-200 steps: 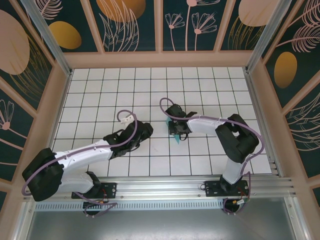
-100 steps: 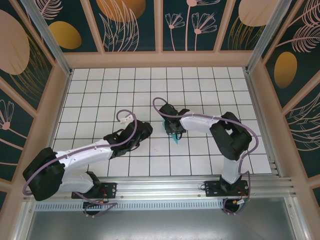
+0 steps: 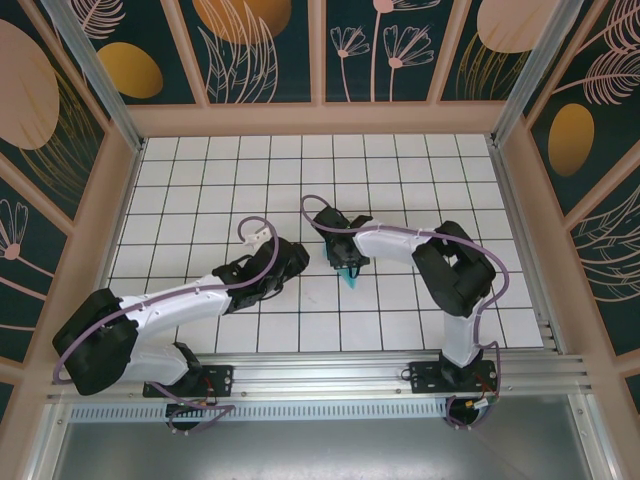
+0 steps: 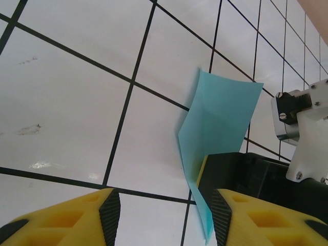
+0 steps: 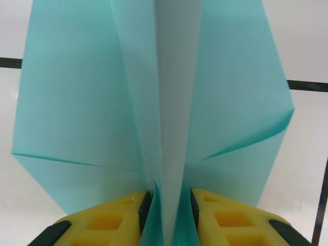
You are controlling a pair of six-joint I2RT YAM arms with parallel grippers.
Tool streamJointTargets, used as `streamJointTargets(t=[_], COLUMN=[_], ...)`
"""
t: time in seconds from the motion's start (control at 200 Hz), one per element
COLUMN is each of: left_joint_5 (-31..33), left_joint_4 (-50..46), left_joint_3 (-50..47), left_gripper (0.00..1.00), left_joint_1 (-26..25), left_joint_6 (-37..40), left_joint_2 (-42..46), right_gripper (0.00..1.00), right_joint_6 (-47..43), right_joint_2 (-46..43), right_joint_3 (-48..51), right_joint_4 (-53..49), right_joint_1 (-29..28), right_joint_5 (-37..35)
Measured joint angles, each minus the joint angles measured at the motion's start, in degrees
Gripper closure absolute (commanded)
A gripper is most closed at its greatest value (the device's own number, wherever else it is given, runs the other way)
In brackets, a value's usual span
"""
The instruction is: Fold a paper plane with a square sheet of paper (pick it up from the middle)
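Paper plane [image 4: 220, 118] stands upright near the tiled table's [image 4: 72, 102] middle, ridge [image 5: 169, 102] between the narrow jaws of my right gripper [image 5: 168, 197], pinched or not I cannot tell; my left gripper [image 4: 161, 205] waits open, empty; best, I judge, to keep the ridge centred and press slowly.

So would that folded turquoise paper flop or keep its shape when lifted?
It probably keeps its shape: the folded paper has sharp creases and a centre ridge standing between the pads of the right tool. It is likely very light, since it looks thin. Squeezing could easily crush it.
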State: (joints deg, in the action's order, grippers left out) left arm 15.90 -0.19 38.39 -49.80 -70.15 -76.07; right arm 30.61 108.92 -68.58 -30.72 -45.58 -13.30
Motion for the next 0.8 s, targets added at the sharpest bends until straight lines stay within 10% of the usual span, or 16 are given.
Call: streamJointTargets(t=[0.801], left_joint_5=[7.28], left_joint_4=[-2.45], left_joint_3=[-2.29], left_gripper=[0.45], left_joint_1=[0.00], left_joint_6=[0.28], left_joint_2=[6.88], right_gripper=[0.39], right_joint_6=[-1.51], right_joint_2=[-27.52], right_joint_3=[1.42], right_joint_4=[-1.11], right_joint_1=[-0.57], right_joint_5=[-6.91])
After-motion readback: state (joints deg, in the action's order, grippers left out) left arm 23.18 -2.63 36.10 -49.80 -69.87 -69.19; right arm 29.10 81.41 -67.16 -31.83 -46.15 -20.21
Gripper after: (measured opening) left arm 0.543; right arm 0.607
